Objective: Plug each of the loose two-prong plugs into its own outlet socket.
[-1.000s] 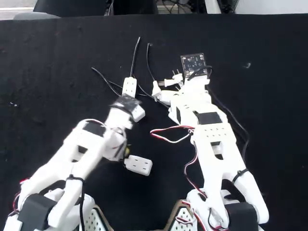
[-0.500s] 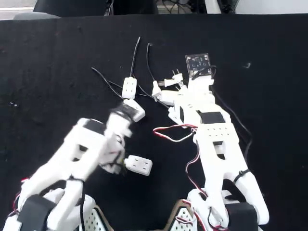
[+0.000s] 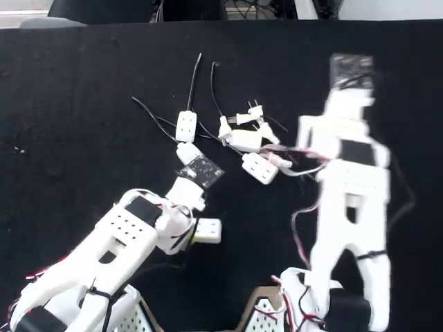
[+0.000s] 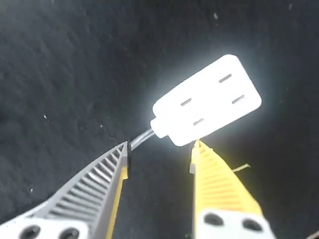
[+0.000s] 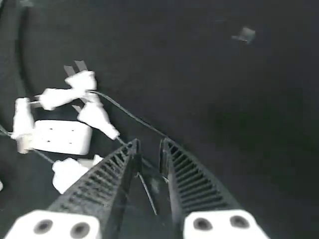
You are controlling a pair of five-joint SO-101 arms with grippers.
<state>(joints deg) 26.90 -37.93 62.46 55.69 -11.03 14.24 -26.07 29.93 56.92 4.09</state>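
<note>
A white outlet socket lies just past my left gripper, which is open, with the socket's cord stub between the fingertips. In the high view this socket sits near the front, beside the left gripper. Loose two-prong plugs lie tangled with two more sockets at the table's middle. Another socket lies to their left. My right arm stands to the right of that cluster. The right gripper has its fingers almost together, with a thin black wire showing in the slit. Plugs lie off to its side.
Thin black cords trail from the sockets toward the back of the black table. A small scrap lies on the mat beyond the right gripper. Open mat spreads at the far left and far right.
The left arm moved only slightly and stayed by the near socket. The right arm swung right, off the plug cluster, uncovering a socket.
</note>
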